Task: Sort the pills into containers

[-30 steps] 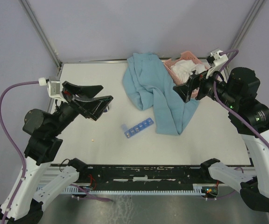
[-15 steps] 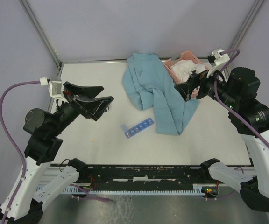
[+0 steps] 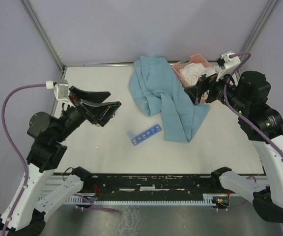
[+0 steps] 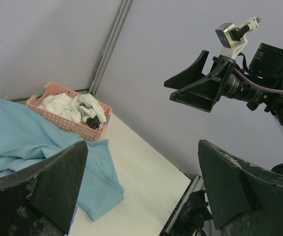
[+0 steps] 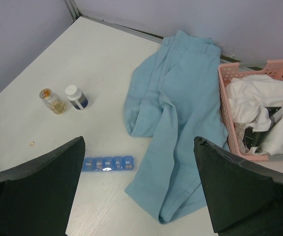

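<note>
1. Now, we start with the one loose pill (image 3: pixel 98 147), a pale speck lying alone on the counter (image 3: pixel 230 142), apart from the organiser and toward its near-left.
2. Next, the blue organiser strip (image 3: pixel 144 134) lies mid-counter. The lids in sight on the right wrist view are shut.
3. The blue cloth (image 3: pixel 166 98) has its hem just beside the strip's right end, and the pink basket (image 3: pixel 195 64) sits behind it at the back.
4. On the right wrist view we spot two small bottles (image 5: pixel 65 99) left of the cloth; the left arm hides them from above.
5. The left end effector (image 3: pixel 113 98) hangs released, fingers spread wide, well above the counter and holding nothing. The right end effector (image 5: pixel 139 140) is also spread and empty, up over the cloth.
6. Here's the risk as we judge it: a pellet that small could skid or flick away under a broad finger. A nudged strip could slide, or an arm could snag that cloth hem and drag it.
</note>
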